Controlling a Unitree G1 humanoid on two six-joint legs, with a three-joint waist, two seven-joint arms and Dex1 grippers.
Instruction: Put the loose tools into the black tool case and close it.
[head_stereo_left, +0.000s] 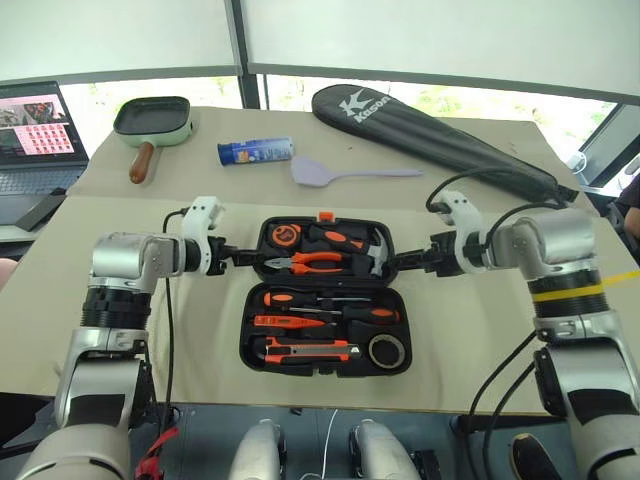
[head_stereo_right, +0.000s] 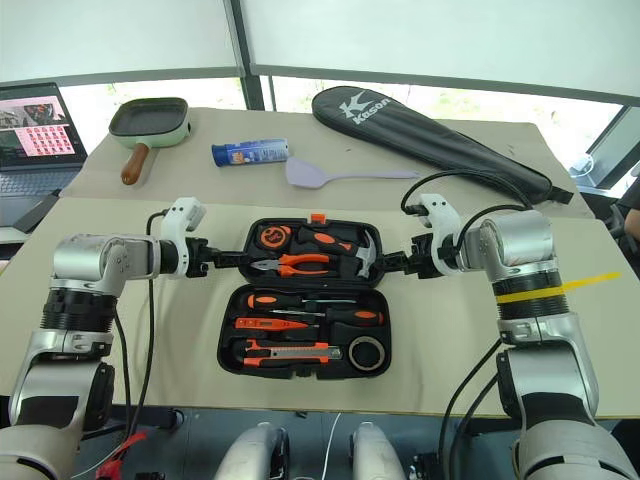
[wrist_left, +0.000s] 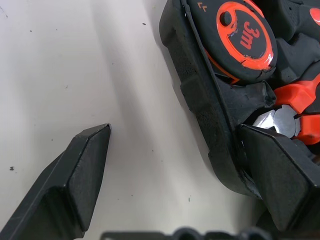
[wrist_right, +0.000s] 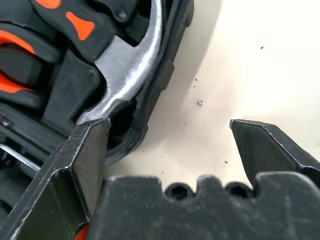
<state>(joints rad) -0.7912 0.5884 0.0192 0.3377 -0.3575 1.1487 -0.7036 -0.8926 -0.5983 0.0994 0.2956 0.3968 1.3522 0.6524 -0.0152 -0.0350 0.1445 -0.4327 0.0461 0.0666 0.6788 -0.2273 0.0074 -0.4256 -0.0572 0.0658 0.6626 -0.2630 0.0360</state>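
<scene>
Both spread grippers (head_stereo_left: 243, 256) (head_stereo_left: 408, 262) flanking the open black tool case (head_stereo_left: 325, 300), straddling its far half's side walls.

Silver arms, black cables, white wrist housings, black wedge fingers (wrist_left: 75, 185).

- The long black fabric racket bag (head_stereo_left: 430, 135) at the table's far side carries white lettering reading "Kason" beside a white K-shaped logo.
- The round orange-and-black tape measure (wrist_left: 245, 37) in the open case is marked "3m" in orange-red.
</scene>
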